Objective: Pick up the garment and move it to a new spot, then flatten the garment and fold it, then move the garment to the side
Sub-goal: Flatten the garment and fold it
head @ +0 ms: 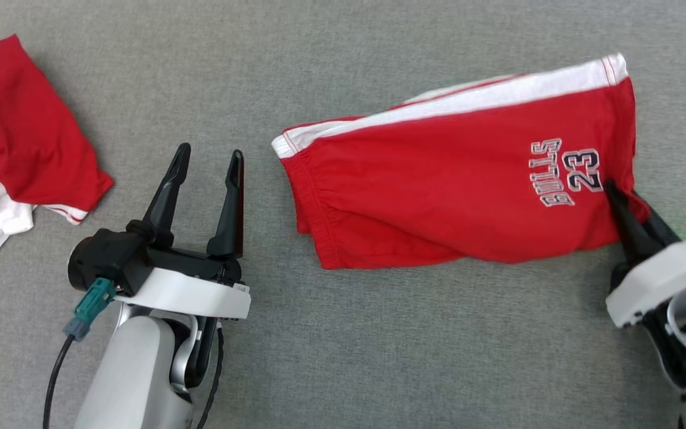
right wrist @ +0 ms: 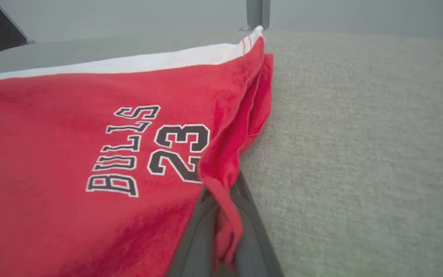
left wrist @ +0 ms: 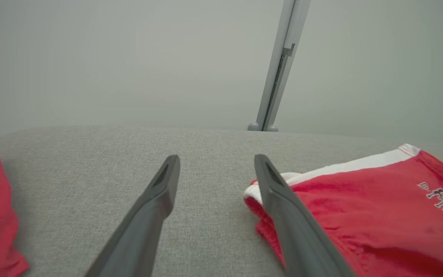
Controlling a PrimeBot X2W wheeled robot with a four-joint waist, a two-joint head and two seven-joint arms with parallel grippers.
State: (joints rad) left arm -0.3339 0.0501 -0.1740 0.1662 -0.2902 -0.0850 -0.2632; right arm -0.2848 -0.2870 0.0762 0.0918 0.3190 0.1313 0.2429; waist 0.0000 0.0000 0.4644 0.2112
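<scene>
The red cotton basketball shorts with a white side stripe and a "BULLS 23" print (head: 450,179) lie on the grey woven table cover (head: 378,345), apparently folded leg over leg. At the shorts' hem corner, just beside the print, the right gripper (head: 623,192) is clenched on the cloth. The right wrist view shows a red edge running down between its dark fingers (right wrist: 192,234). The left gripper (head: 210,154) hovers near the shorts' waistband end, apart from it, spread wide and holding nothing. Beyond it, well apart from the shorts, lies a crumpled red and white garment (head: 15,137). The bite looks thin and takes one corner only. A sideways pull could therefore drag the top layer off the lower one and skew the fold, or the hem could slip free. With the waistband unsupported, that end may also trail and bunch.
</scene>
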